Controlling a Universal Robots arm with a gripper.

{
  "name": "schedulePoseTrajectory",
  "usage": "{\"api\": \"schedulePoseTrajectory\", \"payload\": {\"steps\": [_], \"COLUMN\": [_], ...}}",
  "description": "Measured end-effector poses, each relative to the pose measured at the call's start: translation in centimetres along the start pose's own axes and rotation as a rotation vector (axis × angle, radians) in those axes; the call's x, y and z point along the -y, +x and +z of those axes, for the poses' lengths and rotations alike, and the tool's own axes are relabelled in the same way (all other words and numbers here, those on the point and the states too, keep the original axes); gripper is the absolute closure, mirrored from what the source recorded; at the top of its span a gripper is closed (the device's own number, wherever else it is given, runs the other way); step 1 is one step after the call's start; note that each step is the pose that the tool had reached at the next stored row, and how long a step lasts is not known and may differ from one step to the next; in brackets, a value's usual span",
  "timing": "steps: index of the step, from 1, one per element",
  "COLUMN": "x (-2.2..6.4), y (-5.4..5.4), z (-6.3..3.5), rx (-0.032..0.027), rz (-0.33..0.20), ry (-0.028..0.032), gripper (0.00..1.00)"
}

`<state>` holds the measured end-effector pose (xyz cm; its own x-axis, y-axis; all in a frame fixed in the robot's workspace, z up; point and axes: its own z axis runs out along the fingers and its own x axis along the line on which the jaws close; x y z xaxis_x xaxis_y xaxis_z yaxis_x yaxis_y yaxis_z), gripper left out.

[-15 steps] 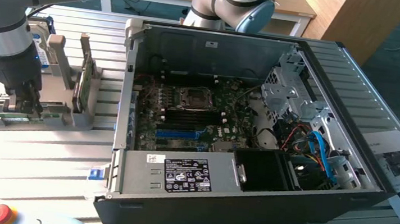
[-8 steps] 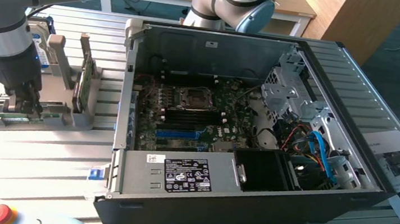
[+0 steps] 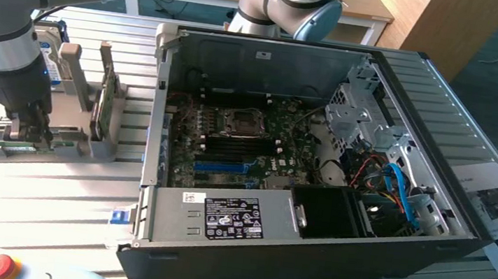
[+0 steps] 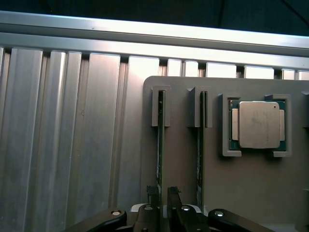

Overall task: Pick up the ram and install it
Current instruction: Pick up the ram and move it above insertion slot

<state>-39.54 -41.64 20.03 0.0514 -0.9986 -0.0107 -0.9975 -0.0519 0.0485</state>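
Hanging straight down over a gray holder on the ribbed metal counter, the end effector stands over the ram, partway along it. Its two dark fingers are slightly spread, with a narrow dark gap between them, and that gap lines up with the ram's thin edge. Whether the stick reaches in between the fingertips I cannot tell. The ram sits on edge in its slot in the holder and runs straight under the end effector, its far end caught in a small gray bracket. In the exterior view the ram shows as a green strip low at the foot of the end effector, lying along the holder's base.

One slot over from the end effector, a second stick sits on edge, parallel to the ram and apart from it. Farther the same way, a square silver processor chip lies flat in its own recess. Another green board stands on edge in a gray stand between the end effector and the open computer case. The case lies well apart from the end effector, its motherboard exposed. A red stop button sits well apart from the end effector, toward the exterior view's camera.
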Motion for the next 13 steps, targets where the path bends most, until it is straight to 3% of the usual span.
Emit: {"api": "schedulePoseTrajectory", "payload": {"steps": [13], "x": [0.0], "y": [0.0], "z": [0.0], "rx": [-0.0002], "rz": [-0.005], "ry": [0.0], "gripper": [0.79]}}
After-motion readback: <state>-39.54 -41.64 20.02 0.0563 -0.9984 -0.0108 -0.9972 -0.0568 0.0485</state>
